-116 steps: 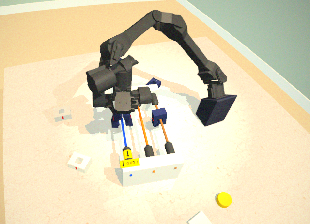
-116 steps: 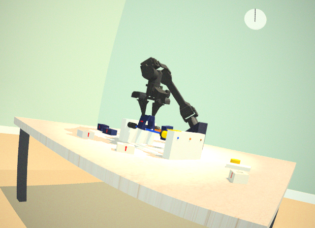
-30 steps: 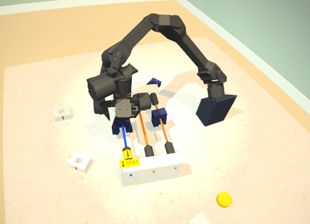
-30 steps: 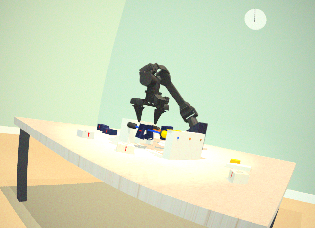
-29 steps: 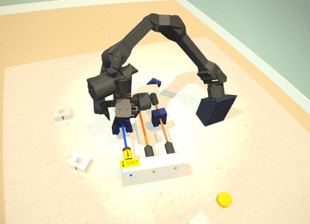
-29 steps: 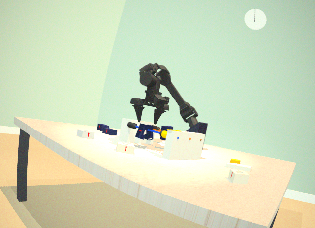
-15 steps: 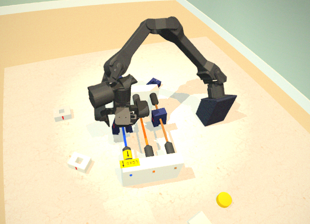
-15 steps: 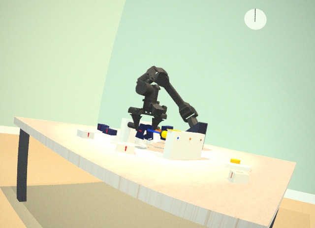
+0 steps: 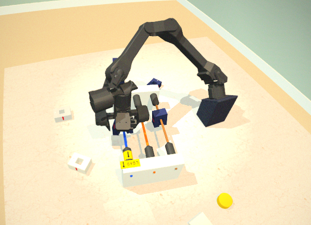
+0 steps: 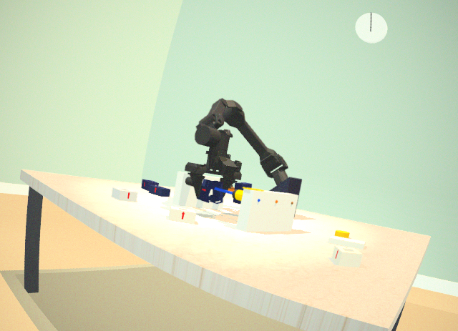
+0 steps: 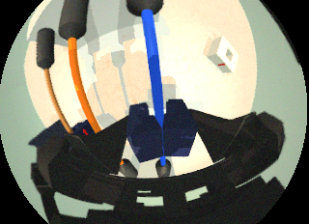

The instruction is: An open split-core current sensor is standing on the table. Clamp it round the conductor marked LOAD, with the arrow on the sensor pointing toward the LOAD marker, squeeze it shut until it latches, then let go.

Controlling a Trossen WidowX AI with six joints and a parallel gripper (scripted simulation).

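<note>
The dark blue split-core sensor (image 9: 115, 131) (image 10: 206, 185) (image 11: 145, 138) hangs at the blue conductor (image 9: 125, 140) (image 10: 222, 190) (image 11: 152, 55), which runs between its two halves. The halves stand apart with a gap between them in the wrist view. A small red mark shows on it, but its direction cannot be read. The yellow LOAD label (image 9: 129, 164) and a yellow sleeve with a black arrow (image 9: 128, 154) are at the conductor's near end. My gripper (image 10: 212, 193) (image 11: 158, 115) is open, its fingers lowered on either side of the sensor. Contact with the sensor cannot be told.
White end blocks (image 9: 153, 173) (image 10: 268, 214) hold the conductors. Two orange conductors run beside the blue one; the thinner carries another dark blue sensor (image 9: 161, 116) (image 10: 242, 189). White sensors (image 9: 79, 163) (image 10: 182, 215) (image 11: 221, 55) lie to the side. A yellow disc (image 9: 224, 200) (image 10: 342, 234) lies farther off.
</note>
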